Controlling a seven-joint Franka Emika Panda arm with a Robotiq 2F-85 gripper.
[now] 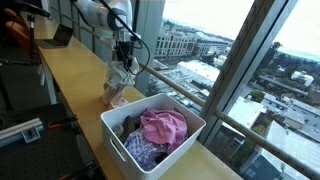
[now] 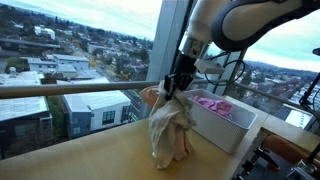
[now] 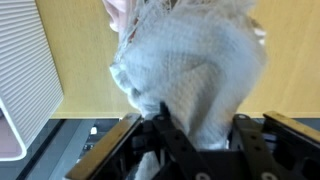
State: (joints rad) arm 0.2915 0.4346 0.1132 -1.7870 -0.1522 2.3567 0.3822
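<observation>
A pale grey-white cloth [image 1: 118, 85] stands heaped on the wooden counter [image 1: 70, 75] beside the window, its top drawn up into my gripper [image 1: 124, 58]. In an exterior view the cloth [image 2: 170, 130] hangs from the gripper [image 2: 177, 88] with its lower folds resting on the counter [image 2: 90, 160]. In the wrist view the cloth [image 3: 200, 70] fills most of the picture and bunches between the two black fingers of the gripper [image 3: 200, 135]. The jaws stand apart around the fabric; I cannot tell whether they still press on it.
A white bin [image 1: 110, 125] holding pink clothing [image 1: 163, 128] and other garments stands on the counter close to the cloth, and its rim [image 2: 225, 135] shows again. Part of its ribbed wall [image 3: 20, 80] edges the wrist view. A laptop [image 1: 55, 38] sits farther back. Window glass and a rail [image 2: 70, 90] run alongside.
</observation>
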